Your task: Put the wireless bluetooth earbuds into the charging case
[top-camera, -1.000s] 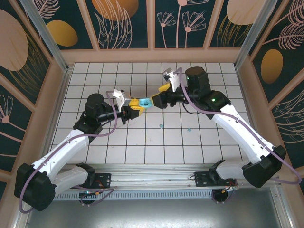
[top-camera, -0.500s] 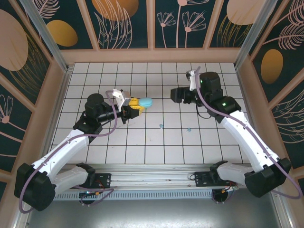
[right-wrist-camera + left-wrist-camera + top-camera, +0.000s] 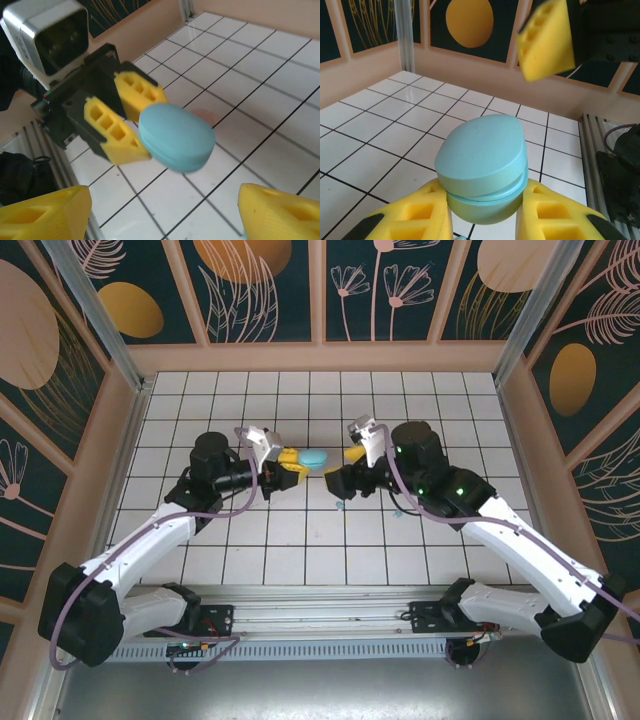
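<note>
The teal-blue oval charging case (image 3: 482, 162) is closed and hangs above the tiles, pinched at its lower half between my left gripper's yellow fingers (image 3: 412, 215). My left gripper (image 3: 292, 460) is shut on the case (image 3: 314, 458). My right gripper (image 3: 341, 466) faces it from the right, open, its two yellow fingers (image 3: 45, 210) spread wide, a short gap from the case (image 3: 176, 137) and not touching it. A tiny teal bit (image 3: 397, 509), one earbud, lies on the tiles beside the right arm. The other earbud lies a little further right.
A faint pale pink spot (image 3: 202, 114) lies on the white tiles behind the case, too blurred to identify. Wooden walls (image 3: 320, 358) enclose the tiled floor. The aluminium rail (image 3: 320, 600) with both arm bases runs along the near edge.
My right gripper, which had pulled back up and to the right, has swung down-left and faces the case again, open. The left gripper has held the case almost in place.
</note>
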Robot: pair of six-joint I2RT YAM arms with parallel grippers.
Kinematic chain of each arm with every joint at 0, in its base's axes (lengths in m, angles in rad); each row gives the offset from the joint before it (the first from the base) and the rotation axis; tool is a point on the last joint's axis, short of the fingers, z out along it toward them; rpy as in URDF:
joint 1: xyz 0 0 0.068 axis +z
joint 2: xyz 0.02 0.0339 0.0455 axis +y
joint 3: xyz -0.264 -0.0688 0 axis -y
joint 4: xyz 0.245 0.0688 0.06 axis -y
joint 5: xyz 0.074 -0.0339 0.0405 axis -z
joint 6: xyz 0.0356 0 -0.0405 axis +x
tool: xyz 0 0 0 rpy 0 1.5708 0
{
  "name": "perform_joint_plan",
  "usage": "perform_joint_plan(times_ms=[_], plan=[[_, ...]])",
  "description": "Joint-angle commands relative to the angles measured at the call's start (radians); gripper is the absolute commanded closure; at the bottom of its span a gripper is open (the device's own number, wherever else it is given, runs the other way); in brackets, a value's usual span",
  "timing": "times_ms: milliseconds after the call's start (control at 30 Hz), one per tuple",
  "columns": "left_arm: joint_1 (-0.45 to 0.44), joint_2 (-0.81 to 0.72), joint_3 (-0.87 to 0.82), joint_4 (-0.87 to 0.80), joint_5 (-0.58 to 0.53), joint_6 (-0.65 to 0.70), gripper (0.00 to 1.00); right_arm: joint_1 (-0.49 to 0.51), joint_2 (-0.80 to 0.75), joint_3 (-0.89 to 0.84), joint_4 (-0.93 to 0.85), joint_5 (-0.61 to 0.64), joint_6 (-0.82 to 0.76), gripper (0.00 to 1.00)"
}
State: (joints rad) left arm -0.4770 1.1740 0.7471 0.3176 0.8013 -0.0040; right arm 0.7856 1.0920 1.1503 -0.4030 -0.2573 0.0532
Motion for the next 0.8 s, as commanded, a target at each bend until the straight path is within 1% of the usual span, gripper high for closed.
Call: perform_joint_plan(times_ms=[0, 300, 400, 467, 533, 767], plan=[[-0.002, 0.005, 0.057, 0.010, 0.049, 0.022, 1.00, 0.016, 0.069, 0.091, -0.046, 0.043, -0.139, 0.22], [-0.002, -0.002, 0.071, -0.027, 0.064, 0.049, 1.00, 0.028, 0.196, 0.186, -0.100, 0.035, -0.262, 0.21], [-0.001, -0.007, 0.077, -0.051, 0.072, 0.076, 1.00, 0.025, 0.218, 0.208, -0.107, 0.097, -0.256, 0.21], [-0.002, -0.010, 0.077, -0.064, 0.075, 0.090, 1.00, 0.013, 0.232, 0.230, -0.120, 0.114, -0.249, 0.21], [-0.001, -0.013, 0.072, -0.067, 0.080, 0.097, 1.00, -0.006, 0.242, 0.249, -0.129, 0.102, -0.239, 0.21], [-0.002, -0.016, 0.065, -0.062, 0.090, 0.105, 1.00, -0.073, 0.245, 0.269, -0.129, -0.013, -0.231, 0.21]])
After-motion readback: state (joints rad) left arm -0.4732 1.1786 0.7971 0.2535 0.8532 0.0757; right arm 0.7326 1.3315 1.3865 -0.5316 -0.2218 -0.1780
